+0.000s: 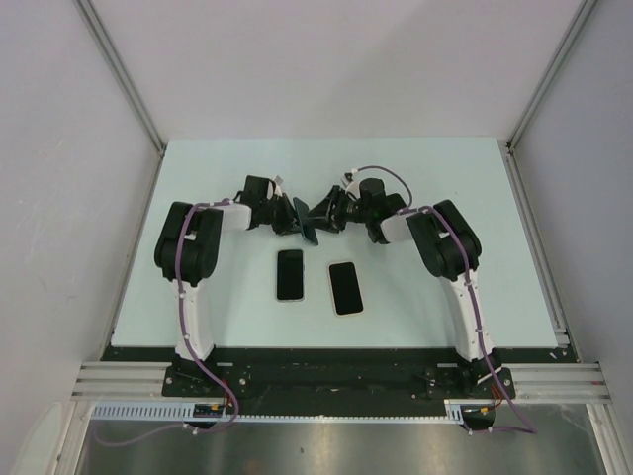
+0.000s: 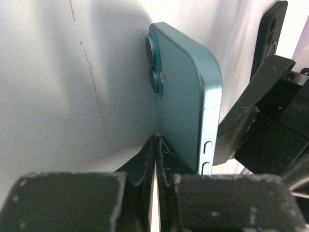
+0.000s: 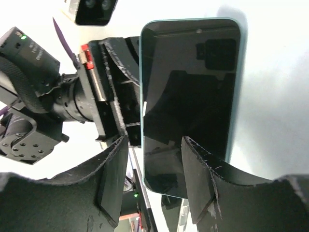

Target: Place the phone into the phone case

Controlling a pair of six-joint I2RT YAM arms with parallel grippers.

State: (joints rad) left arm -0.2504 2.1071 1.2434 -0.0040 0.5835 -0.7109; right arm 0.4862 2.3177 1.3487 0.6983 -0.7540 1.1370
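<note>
A teal phone [image 1: 309, 228] stands on its edge at the middle back of the table, between my two grippers. The left wrist view shows its back with two camera lenses [image 2: 186, 96]. The right wrist view shows its dark screen [image 3: 193, 87]. My left gripper [image 1: 287, 216] is shut and empty, its tips [image 2: 156, 145] against the phone's back. My right gripper [image 1: 328, 213] is open, its fingers spread in front of the screen [image 3: 154, 140]; one finger [image 2: 236, 128] touches the phone's side. Two flat black phone-shaped items [image 1: 290, 274] [image 1: 345, 287] lie nearer the arms. I cannot tell which is the case.
My right arm's wrist camera shows at the top right of the left wrist view [image 2: 270, 34], and my left arm's at the top of the right wrist view [image 3: 91, 9]. The pale table [image 1: 445, 198] is bounded by grey walls at the sides and back.
</note>
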